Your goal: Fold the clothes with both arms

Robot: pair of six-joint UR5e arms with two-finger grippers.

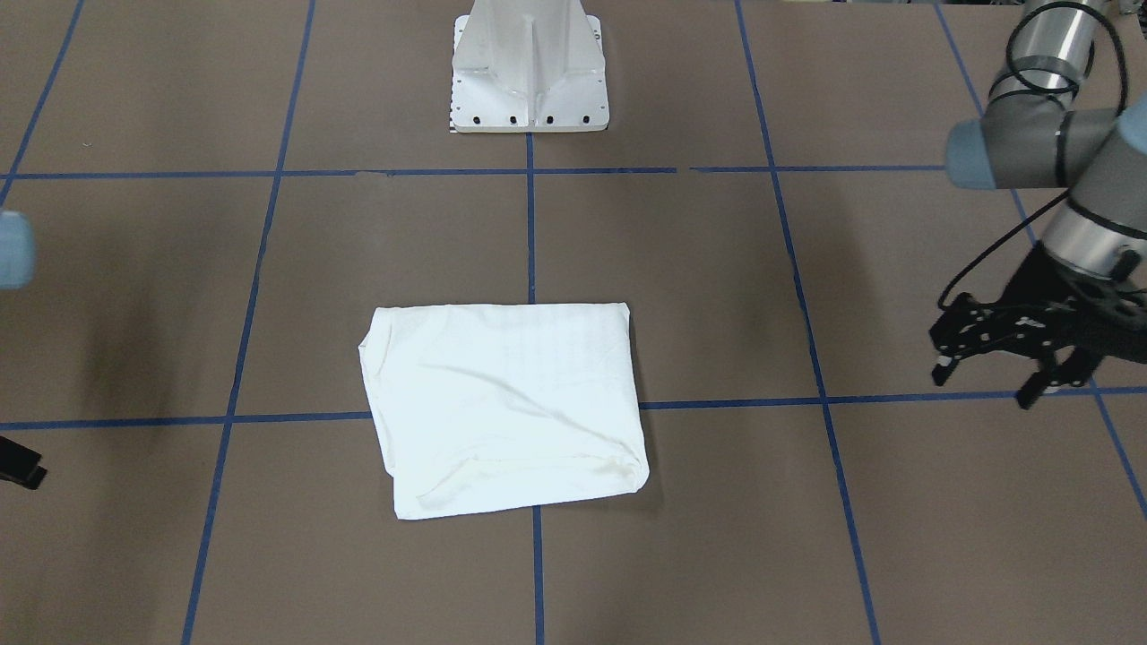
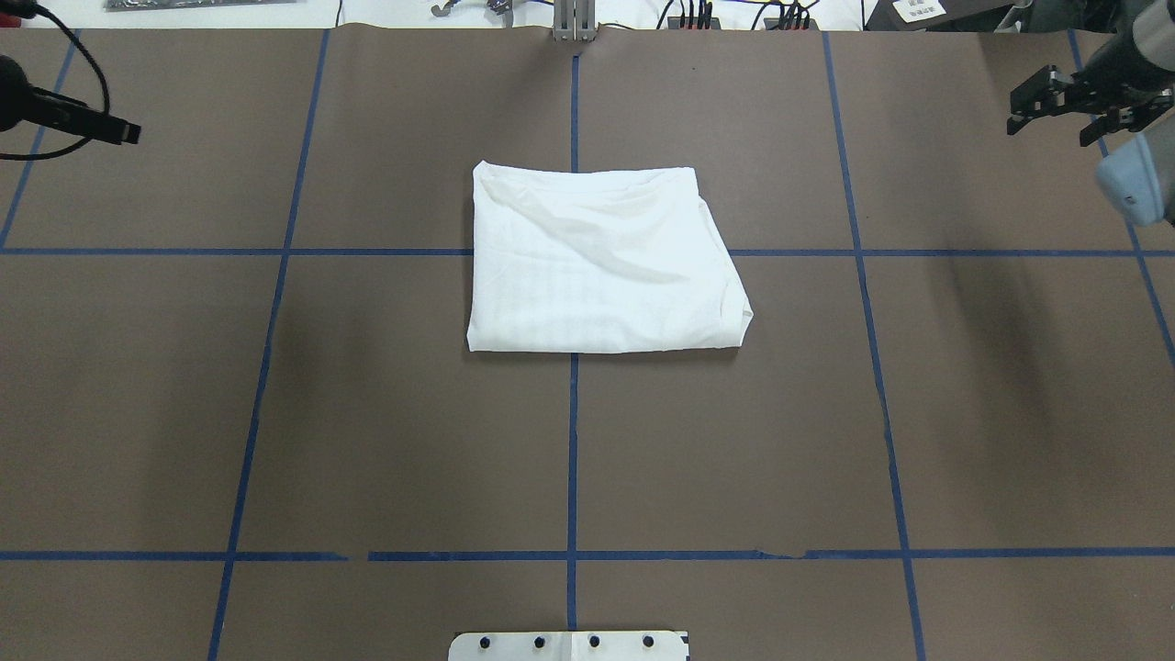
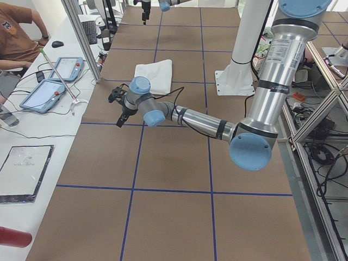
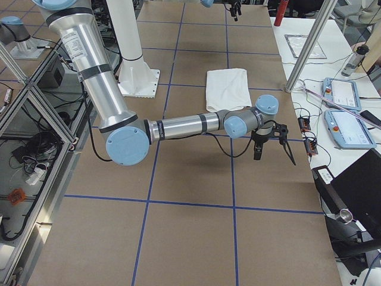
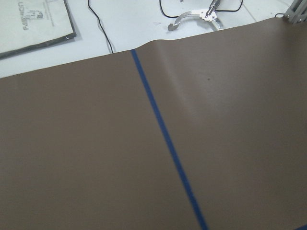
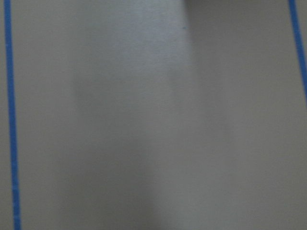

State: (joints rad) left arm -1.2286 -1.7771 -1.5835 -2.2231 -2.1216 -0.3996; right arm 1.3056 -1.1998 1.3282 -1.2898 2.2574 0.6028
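Right end effector (image 1: 18, 463) cropped at edge

Only one word can be read in full anywhere. The sheet (image 5: 33, 24) lying past the far edge of the bench (image 5: 96, 143) in the left wrist view carries a line of grey capital letters that reads FASHION. The white label (image 3: 283, 54) on the upright tube of the left arm (image 3: 201, 122) holds print too small to read. No print shows on the folded shirt (image 1: 506, 408), and a white tag (image 2: 921, 9) at the top right of the overhead view bears dark marks; these are not legible.
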